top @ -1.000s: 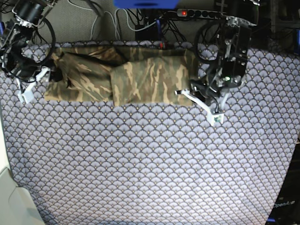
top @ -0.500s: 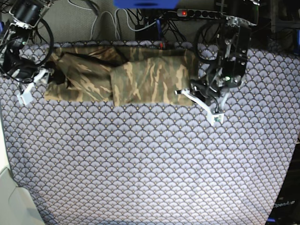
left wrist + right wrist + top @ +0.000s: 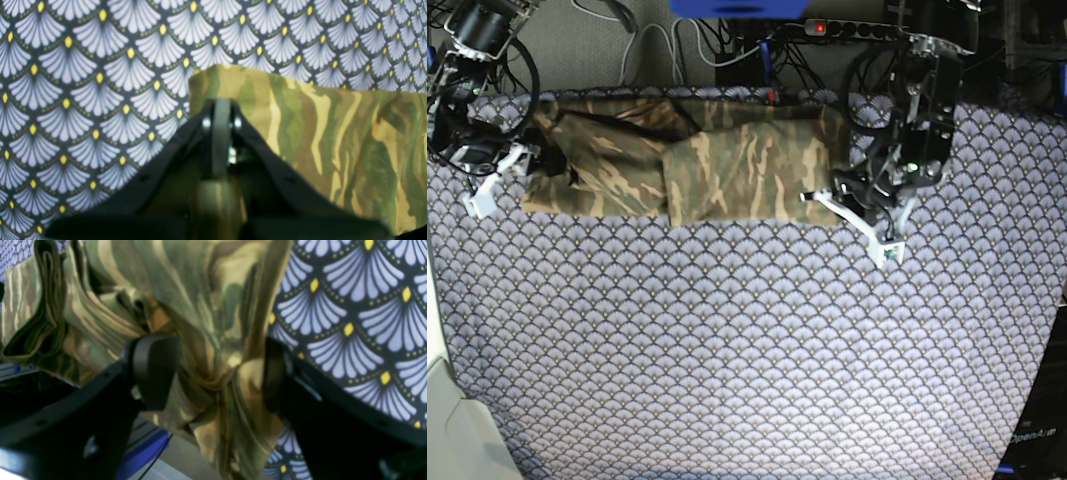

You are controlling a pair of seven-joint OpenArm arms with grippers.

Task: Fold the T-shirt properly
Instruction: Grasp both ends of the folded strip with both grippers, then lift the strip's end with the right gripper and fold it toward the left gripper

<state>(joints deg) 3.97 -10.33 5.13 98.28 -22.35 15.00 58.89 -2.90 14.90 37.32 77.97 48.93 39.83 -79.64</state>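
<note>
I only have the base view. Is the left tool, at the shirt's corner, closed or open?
Observer: Closed. In the left wrist view the left tool has its tips together over the corner of the T-shirt. Whether cloth is pinched between them I cannot tell.
Operator: And the right tool?
Observer: The right wrist view shows the right tool wide open, its fingers on either side of a bunched ridge of shirt.
Operator: Does that ridge lie flat?
Observer: No, it stands up in deep folds, with the tablecloth bare to one side.
</note>
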